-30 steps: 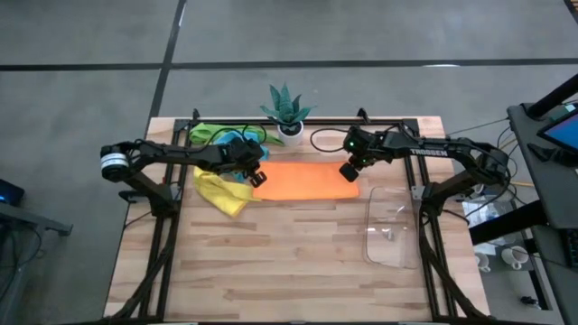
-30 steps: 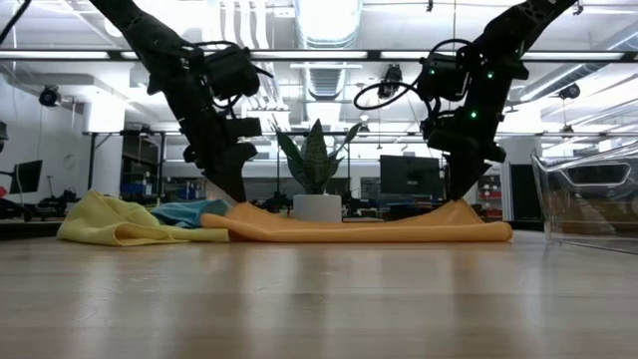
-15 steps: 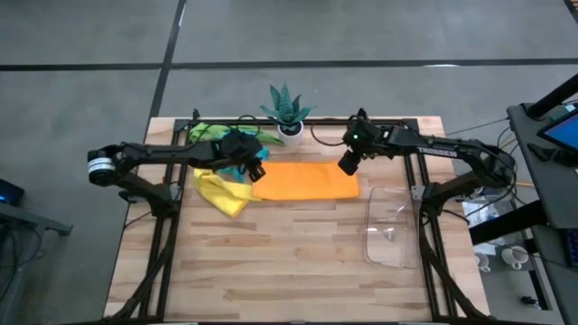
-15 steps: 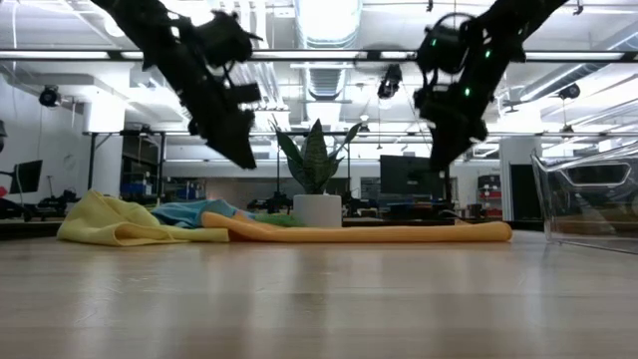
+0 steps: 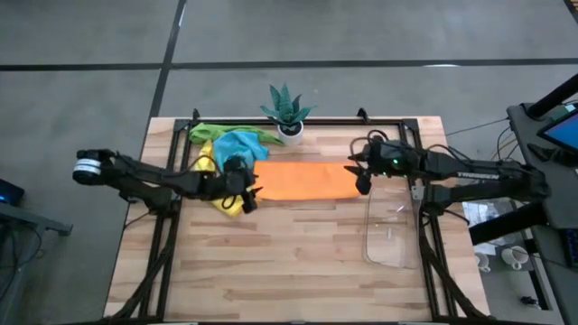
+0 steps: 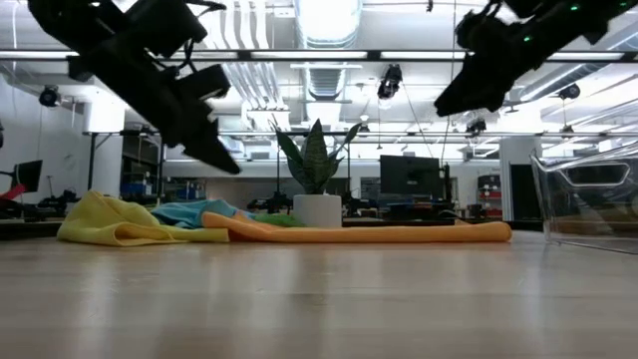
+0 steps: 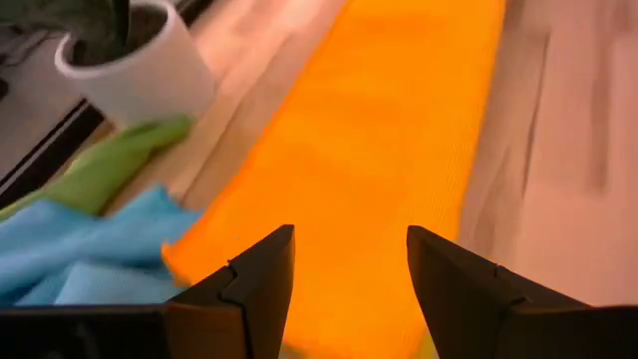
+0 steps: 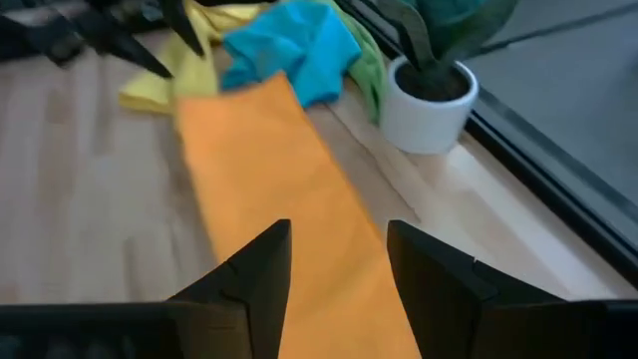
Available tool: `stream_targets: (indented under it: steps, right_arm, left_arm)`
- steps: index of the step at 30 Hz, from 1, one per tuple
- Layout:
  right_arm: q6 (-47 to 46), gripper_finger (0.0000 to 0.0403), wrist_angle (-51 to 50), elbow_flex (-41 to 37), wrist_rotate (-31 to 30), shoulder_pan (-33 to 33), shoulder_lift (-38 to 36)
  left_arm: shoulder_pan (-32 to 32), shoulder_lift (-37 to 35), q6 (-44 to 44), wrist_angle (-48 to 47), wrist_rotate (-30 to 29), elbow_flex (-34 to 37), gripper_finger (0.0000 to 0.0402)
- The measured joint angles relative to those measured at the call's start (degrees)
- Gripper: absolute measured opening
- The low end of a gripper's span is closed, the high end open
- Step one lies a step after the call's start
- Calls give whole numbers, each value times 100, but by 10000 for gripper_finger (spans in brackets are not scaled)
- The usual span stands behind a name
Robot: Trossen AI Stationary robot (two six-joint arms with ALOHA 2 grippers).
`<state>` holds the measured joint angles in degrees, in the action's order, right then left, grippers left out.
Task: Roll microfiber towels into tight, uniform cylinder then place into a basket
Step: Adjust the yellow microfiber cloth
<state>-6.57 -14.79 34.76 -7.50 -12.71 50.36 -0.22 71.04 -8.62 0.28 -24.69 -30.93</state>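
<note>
Both grippers hang spread and empty above our bench: left gripper over the left end of the orange towel, right gripper over its right end. We see that towel folded flat toward the back edge (yellow towel and blue towel crumpled leftward). Our basket stands by the right edge.

2 dark jointed arms, seemingly green-lit

Both arms reach inward, the left hand and right hand raised (fingers parted, nothing held).
</note>
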Motion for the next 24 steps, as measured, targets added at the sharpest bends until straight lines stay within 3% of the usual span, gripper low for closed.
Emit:
stream_targets:
  steps: [4, 9, 14, 20, 24]
  right_arm:
    - [-90, 161, 114, -148, -1, 174, -198]
    - [1, 156, 823, -330, -2, 210, -119]
    - [102, 155, 1386, -452, -4, 210, 95]
    - [77, 154, 1602, -626, -4, 210, 268]
    - [8, 151, 1670, -727, -5, 210, 362]
  left_arm:
    - [-122, 270, 178, -597, 56, -289, 180]
    - [-145, 816, 1096, -1361, 77, -677, 180]
    - [-192, 1325, 1810, -1448, 79, -865, 180]
    - [-303, 1449, 1804, -1505, 37, -1034, 180]
    - [-352, 1215, 1266, -2276, -208, -1308, 180]
